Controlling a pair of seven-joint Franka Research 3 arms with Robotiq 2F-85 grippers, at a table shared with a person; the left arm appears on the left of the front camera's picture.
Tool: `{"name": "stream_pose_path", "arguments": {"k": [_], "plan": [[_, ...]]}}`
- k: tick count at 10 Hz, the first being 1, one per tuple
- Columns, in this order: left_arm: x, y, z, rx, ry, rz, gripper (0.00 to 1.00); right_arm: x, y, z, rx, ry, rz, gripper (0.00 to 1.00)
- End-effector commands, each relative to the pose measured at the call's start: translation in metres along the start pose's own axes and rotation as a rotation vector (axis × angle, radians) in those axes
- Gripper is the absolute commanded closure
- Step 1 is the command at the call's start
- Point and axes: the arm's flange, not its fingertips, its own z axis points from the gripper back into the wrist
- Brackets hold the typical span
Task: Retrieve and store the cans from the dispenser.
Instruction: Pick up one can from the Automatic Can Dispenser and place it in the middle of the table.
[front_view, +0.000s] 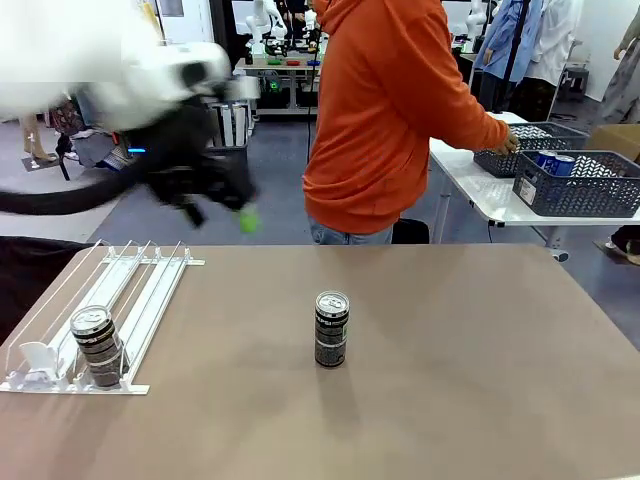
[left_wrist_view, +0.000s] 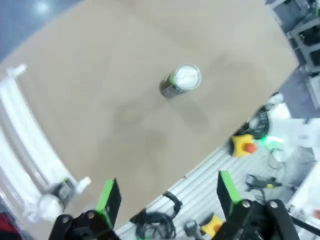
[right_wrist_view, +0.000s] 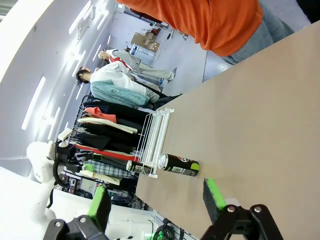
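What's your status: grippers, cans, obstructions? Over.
Left gripper open, empty, raised. Right gripper open, empty. Standing can mid-table; racked can in dispenser. Nothing in the way.

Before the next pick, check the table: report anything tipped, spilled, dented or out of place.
Nothing stands out. One dark can stands upright alone mid-table; a second can stands upright at the low end of the dispenser, by its stops. No spill or dent shows on the table.
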Motion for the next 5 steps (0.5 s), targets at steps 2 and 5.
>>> {"name": "stream_pose_path", "arguments": {"k": [2,5], "plan": [[-0.11,0.13,0.044,-0.242,-0.181,0.252,0.0,0.003,0.002,-0.003,0.023,-0.026,0.012,0.0],[-0.198,0.229,0.028,-0.506,-0.29,0.424,0.0,0.003,0.002,-0.003,0.023,-0.026,0.012,0.0]]}}
